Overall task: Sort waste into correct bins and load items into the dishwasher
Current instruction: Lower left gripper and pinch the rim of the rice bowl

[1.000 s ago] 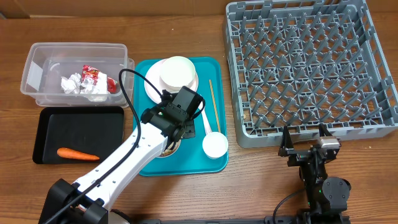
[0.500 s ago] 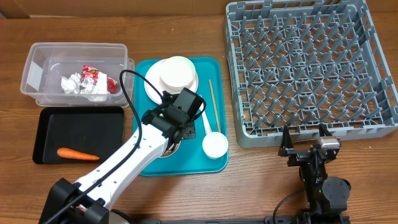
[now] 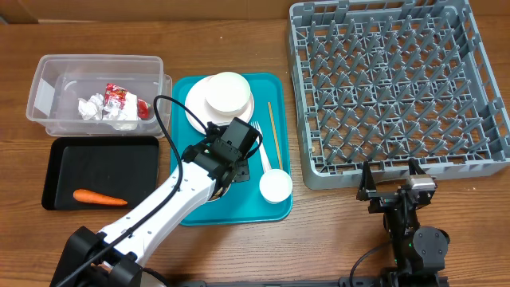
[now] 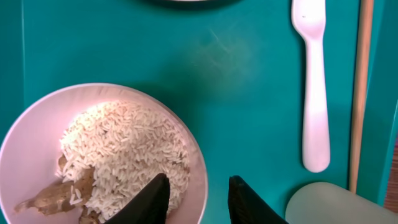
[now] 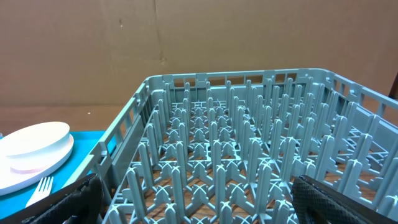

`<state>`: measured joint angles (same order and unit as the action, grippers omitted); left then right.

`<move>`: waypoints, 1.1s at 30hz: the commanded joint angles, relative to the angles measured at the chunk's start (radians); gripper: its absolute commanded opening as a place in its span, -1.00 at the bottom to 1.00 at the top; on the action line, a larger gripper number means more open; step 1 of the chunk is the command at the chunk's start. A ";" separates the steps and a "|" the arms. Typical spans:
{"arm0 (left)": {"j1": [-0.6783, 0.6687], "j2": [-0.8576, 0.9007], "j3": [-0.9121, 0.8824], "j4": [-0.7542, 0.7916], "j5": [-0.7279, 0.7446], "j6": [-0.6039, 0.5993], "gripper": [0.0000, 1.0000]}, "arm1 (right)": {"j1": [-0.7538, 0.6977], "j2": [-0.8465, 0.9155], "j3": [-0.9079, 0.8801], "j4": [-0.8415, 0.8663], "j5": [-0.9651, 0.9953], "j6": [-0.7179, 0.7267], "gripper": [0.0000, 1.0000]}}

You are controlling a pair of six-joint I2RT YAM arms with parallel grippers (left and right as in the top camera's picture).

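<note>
- Step in hand: food-scrap sorting; grasp on rice bowl [image 4: 31, 134], set on teal tray [image 4: 124, 50].
- Left gripper [image 4: 199, 182]: part open, astride bowl rim, one finger over rice [image 4: 124, 149], one outside; not yet pinched.
- Right gripper [image 3: 390, 183]: spread wide, empty, before dish rack [image 3: 398, 177].
- Next, by judgement: pinch rim, lift level, tip rice into black tray [image 3: 103, 163] beside carrot [image 3: 100, 197].

The tub [image 3: 96, 58] sits at the bench's [image 3: 239, 32] back-left corner, the shallow tray [image 3: 103, 163] before it, the serving tray [image 3: 243, 209] mid-bench, the dish rack [image 3: 390, 88] back right.
</note>
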<state>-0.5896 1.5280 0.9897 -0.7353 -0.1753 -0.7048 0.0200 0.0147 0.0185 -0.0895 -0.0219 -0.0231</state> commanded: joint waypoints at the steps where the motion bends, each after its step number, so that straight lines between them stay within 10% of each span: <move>1: -0.007 -0.011 -0.008 -0.010 0.042 -0.018 -0.32 | -0.005 -0.012 -0.011 0.007 -0.002 0.000 1.00; 33: 0.035 0.122 0.008 -0.007 0.112 -0.016 -0.34 | -0.005 -0.012 -0.011 0.007 -0.002 0.000 1.00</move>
<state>-0.5777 1.6283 0.9897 -0.7452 -0.0887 -0.7055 0.0200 0.0147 0.0185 -0.0898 -0.0219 -0.0227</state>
